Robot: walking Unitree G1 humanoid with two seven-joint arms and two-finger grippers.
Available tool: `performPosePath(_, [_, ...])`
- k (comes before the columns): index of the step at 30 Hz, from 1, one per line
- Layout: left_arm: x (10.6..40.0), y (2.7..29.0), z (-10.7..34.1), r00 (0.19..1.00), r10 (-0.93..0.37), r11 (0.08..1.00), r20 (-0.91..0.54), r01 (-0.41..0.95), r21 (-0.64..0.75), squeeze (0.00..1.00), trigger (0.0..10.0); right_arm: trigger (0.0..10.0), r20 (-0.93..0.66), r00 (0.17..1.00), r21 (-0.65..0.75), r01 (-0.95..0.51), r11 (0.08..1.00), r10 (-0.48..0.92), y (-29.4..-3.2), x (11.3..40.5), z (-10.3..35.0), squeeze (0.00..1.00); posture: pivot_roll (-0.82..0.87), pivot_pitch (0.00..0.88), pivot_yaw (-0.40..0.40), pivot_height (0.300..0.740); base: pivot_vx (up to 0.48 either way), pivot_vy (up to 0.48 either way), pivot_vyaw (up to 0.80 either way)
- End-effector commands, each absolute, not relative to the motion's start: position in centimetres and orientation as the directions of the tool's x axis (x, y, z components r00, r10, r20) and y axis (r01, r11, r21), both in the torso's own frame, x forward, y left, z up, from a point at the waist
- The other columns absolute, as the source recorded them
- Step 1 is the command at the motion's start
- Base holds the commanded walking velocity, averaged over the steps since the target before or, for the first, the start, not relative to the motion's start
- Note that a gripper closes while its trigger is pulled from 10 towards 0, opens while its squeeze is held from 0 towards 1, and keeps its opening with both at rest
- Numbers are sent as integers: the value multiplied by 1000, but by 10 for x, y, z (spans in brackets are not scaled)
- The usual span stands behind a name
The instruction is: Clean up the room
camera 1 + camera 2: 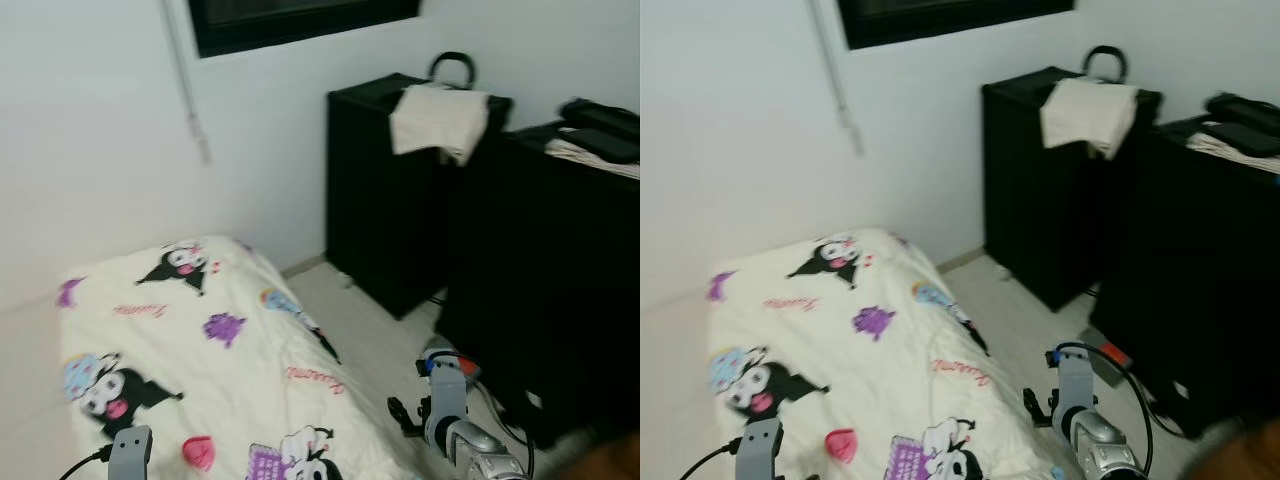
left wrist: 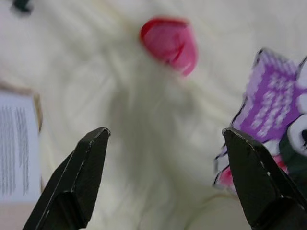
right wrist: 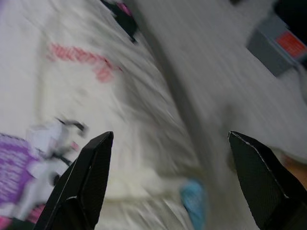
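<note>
Both sets of jaws stand wide apart and hold nothing. In the left wrist view the left gripper hangs over the cream cartoon-print bedspread, with a pink heart print ahead of it and a sheet of printed paper at the edge. The right gripper hangs at the side of the bed, over the pale floor, where a small grey box with a red label lies.

The risk, as I judge it, is a grasp at printed pictures instead of real clutter, since the right wrist view is blurred. The cables at the right wrist could also catch near the black cabinet. The likelier things to tidy sit well apart from both grippers: a cream cloth draped over that cabinet, and folded items on the dark cabinet beside it.

Both arms hang low and forward, the left arm above the bed, the right arm beside it.
</note>
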State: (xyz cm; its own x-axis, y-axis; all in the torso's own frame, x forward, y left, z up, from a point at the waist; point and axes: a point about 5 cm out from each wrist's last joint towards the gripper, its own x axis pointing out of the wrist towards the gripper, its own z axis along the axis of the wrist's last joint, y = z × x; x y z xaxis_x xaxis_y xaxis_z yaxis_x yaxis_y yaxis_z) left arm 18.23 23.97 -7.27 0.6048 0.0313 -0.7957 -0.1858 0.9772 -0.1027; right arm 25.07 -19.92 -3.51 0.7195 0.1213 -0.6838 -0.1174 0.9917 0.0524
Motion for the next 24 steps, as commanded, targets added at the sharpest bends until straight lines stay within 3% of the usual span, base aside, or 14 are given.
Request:
performPosePath(1, [174, 249, -74, 581, 66, 977, -811, -205, -67, 0, 10000, 10000, -677, 723, 37, -152, 988, 137, -190, 255, -34, 0, -208, 0, 39, 740, 0, 0, 0])
performPosePath(7, [173, 251, -74, 575, 76, 983, -815, -181, -36, 0, 10000, 10000, -711, 689, 21, -175, 984, 138, -186, 247, -43, 0, -192, 0, 34, 740, 0, 0, 278])
performPosePath(14, [170, 249, -76, 564, 73, 987, -823, -157, -20, 0, 10000, 10000, -746, 651, 8, -199, 980, 138, -181, 237, -52, 0, -181, 0, 35, 740, 0, -475, 718])
performPosePath(18, [166, 244, -80, 528, 71, 992, -846, -126, 4, 0, 10000, 10000, -758, 645, -33, -181, 983, 93, -188, 233, -55, 0, -185, 0, 34, 740, 0, 0, 702])
performPosePath(24, [168, 241, -80, 544, 51, 992, -838, -124, -21, 0, 10000, 10000, -796, 601, -34, -154, 987, 67, -191, 226, -60, 0, -187, 0, 35, 740, 0, 0, 0])
